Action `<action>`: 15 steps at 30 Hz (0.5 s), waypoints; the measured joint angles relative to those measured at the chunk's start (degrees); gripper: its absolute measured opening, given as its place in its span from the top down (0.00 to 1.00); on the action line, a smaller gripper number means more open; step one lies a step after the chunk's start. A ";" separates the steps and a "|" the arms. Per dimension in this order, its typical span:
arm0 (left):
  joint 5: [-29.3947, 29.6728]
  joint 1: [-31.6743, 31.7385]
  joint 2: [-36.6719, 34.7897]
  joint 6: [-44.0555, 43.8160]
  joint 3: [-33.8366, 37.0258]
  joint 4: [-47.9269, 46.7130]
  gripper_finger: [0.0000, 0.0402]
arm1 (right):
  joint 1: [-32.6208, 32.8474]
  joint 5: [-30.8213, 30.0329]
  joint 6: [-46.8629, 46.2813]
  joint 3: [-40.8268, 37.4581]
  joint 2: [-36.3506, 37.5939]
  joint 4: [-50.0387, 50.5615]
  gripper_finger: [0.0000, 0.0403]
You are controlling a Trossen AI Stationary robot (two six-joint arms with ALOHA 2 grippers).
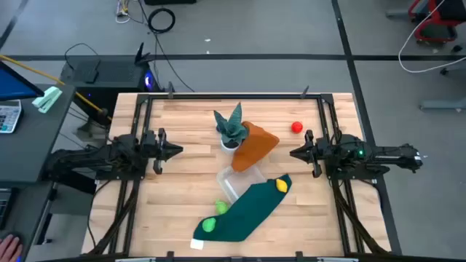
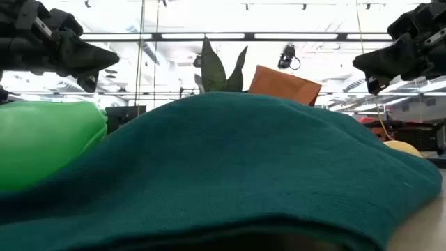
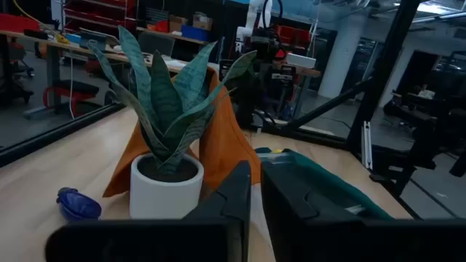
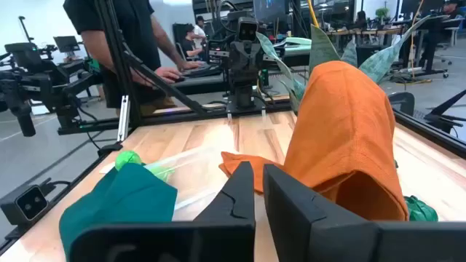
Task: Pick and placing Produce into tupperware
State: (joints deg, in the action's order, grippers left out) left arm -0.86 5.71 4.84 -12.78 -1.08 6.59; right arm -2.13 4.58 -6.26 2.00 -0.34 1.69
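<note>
**Clear box sat uncovered between 2 cloths, nothing visible inside**

Teal cloth [image 1: 247, 211] lay nearest the table's front edge, a long strip running diagonally. At its front end a green piece of produce [image 1: 209, 225] rested on the fabric, and a second green piece [image 1: 221, 208] sat just beside the cloth's left edge. A yellow piece [image 1: 281, 185] lay on the cloth's far end. From table height this cloth filled roughly the lower half of the picture and hid the box entirely.

Behind the cloth's middle stood the clear tupperware [image 1: 238, 180], touching the teal cloth on its near side and the orange cloth [image 1: 256, 143] on its far side. No produce could be made out in it.

The orange cloth leaned against a white pot holding a spiky green plant [image 1: 231, 128]. A purple piece [image 3: 77, 204] lay on the wood just beside that pot, seen clearly only from the left wrist. The red ball [image 1: 296, 127] sat alone toward the far right, well apart from the box.

The left gripper [image 1: 176, 151] hung over the table's left side, fingers narrowed to a slit and holding nothing. The right gripper [image 1: 294, 153] hung opposite, fingers fully together and empty.
</note>
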 joint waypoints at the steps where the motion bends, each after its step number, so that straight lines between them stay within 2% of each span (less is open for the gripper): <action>1: 0.00 -0.02 0.00 0.00 -0.02 -0.02 0.90 | 0.02 0.00 0.00 0.00 0.02 -0.02 1.00; 15: 0.00 -0.02 0.00 0.00 0.00 0.00 0.92 | 0.02 0.00 -0.02 0.00 0.00 0.00 1.00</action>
State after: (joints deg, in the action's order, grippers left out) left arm -0.86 5.70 4.84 -12.78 -1.08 6.59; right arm -2.11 4.58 -6.28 2.00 -0.33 1.69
